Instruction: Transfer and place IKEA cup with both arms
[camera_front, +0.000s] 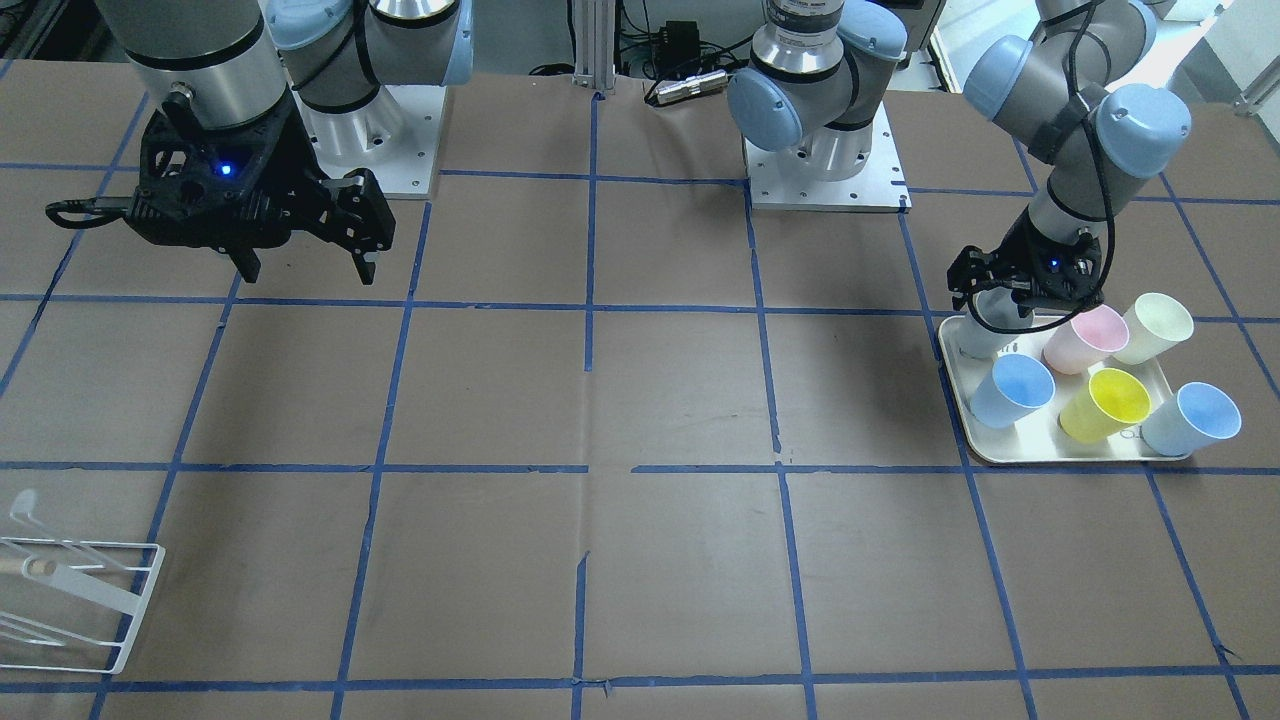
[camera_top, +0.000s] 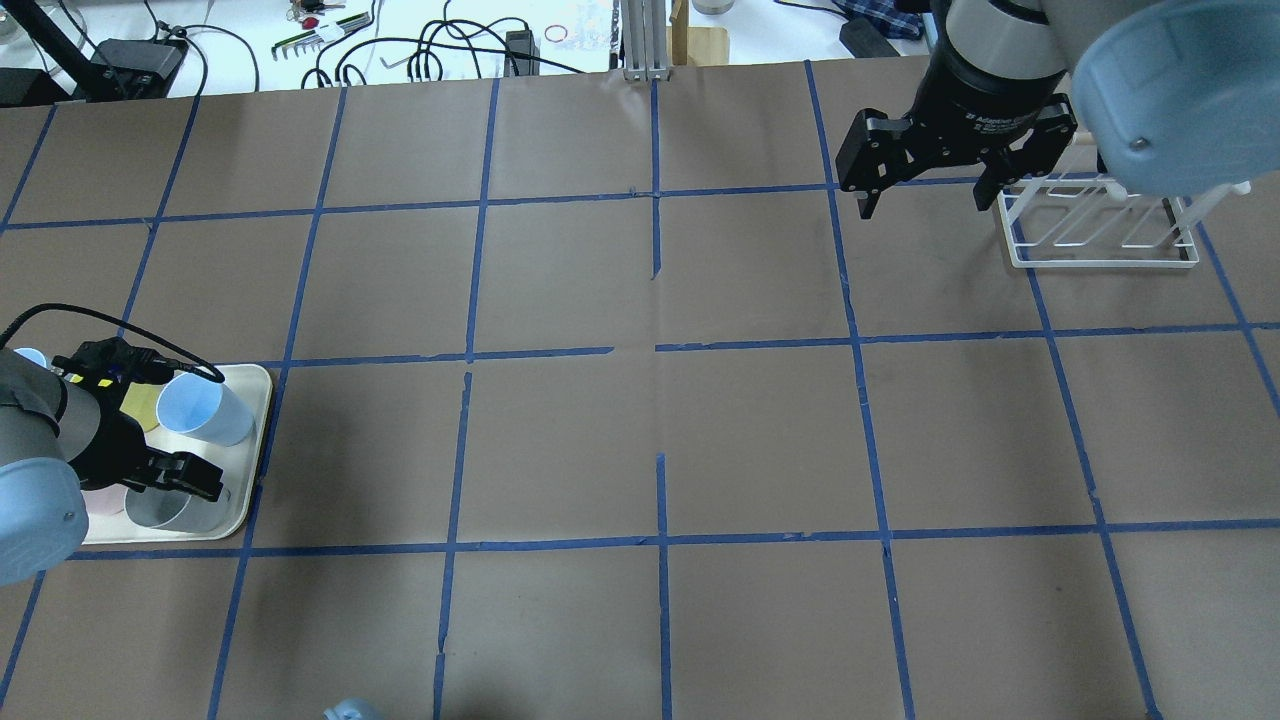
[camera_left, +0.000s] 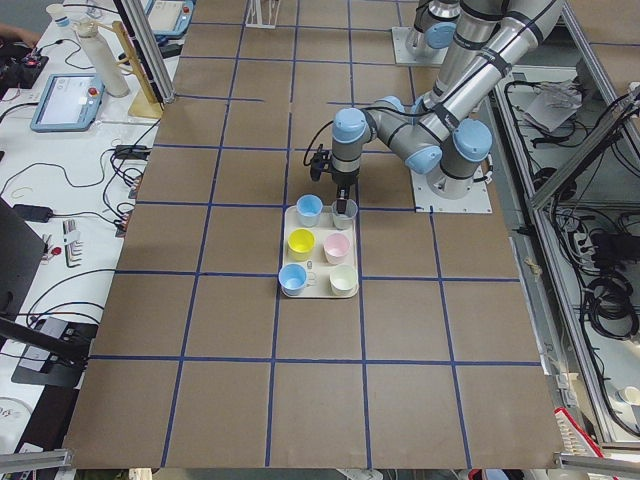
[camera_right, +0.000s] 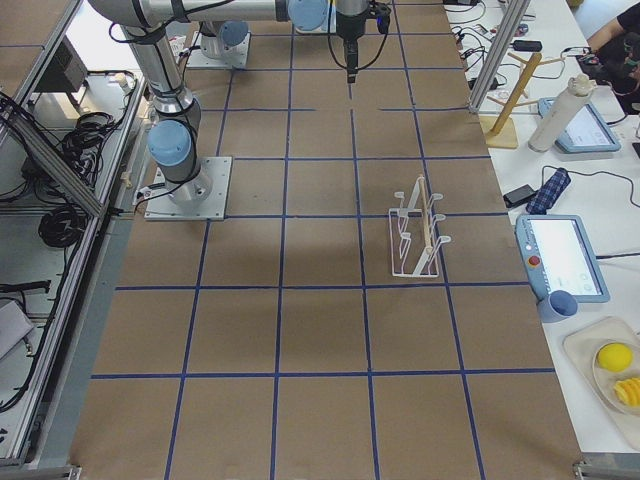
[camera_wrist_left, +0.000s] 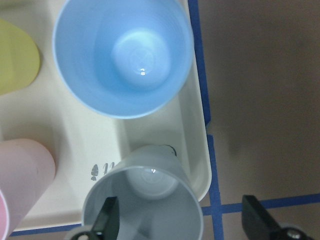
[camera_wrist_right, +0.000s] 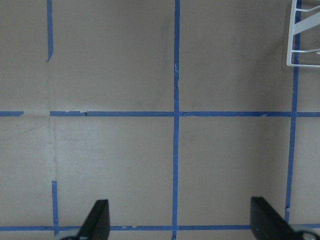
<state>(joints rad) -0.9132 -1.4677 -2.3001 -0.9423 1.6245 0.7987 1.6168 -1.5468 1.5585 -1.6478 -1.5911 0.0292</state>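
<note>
The pale grey IKEA cup (camera_wrist_left: 145, 200) stands upright in the near corner of the cream tray (camera_wrist_left: 197, 150). It also shows in the overhead view (camera_top: 165, 508), and in the front view (camera_front: 985, 342) it is partly hidden by the gripper. My left gripper (camera_wrist_left: 183, 222) is low over it and open. One finger (camera_wrist_left: 107, 220) is inside the cup and the other (camera_wrist_left: 260, 220) is outside, over the table beyond the tray's edge. My right gripper (camera_top: 925, 190) is open and empty, high above the table near the white rack (camera_top: 1100, 230).
The tray (camera_front: 1000, 450) also holds two light blue cups (camera_front: 1012, 390) (camera_front: 1193, 418), a yellow cup (camera_front: 1103, 403), a pink cup (camera_front: 1085, 338) and a cream-white cup (camera_front: 1155, 327). One light blue cup (camera_wrist_left: 122, 55) stands right beside the grey one. Brown paper with blue tape lines covers the table.
</note>
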